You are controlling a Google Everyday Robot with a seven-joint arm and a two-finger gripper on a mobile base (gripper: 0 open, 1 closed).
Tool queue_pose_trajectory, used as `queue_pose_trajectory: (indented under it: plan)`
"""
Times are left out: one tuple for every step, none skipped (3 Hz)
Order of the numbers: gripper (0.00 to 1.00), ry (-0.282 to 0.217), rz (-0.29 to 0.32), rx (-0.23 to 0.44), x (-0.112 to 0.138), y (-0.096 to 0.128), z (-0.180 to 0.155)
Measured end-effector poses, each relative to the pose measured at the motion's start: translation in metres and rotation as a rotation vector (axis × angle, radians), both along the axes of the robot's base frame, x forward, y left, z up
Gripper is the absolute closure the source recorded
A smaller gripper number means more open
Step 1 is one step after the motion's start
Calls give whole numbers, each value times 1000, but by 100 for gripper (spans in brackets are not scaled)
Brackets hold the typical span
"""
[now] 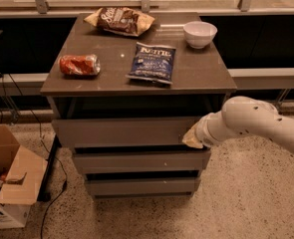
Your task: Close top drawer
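The top drawer (121, 132) is a wide grey drawer with a plain flat front. It stands slightly open under the brown cabinet top, with a dark gap above its front. My gripper (192, 138) reaches in from the right on a white arm and presses against the right end of the drawer front. Two shallower grey drawer fronts (141, 162) sit below it.
On the cabinet top (206, 76) lie a brown chip bag (120, 20), a blue chip bag (152, 62), a crushed red can (79, 64) and a white bowl (200, 34). An open cardboard box (9, 180) stands on the floor at the left, with a black cable beside it.
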State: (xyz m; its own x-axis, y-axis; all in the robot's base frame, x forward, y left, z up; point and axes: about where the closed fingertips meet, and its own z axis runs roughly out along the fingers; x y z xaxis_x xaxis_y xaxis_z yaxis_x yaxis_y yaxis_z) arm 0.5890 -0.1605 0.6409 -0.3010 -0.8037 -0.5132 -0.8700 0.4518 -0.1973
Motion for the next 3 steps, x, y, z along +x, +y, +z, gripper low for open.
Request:
queue_pose_trajectory:
  plan:
    - [17, 2, 2, 0, 0, 1, -1]
    - [0, 3, 4, 1, -1, 2, -2]
    - [0, 3, 4, 1, -1, 2, -2]
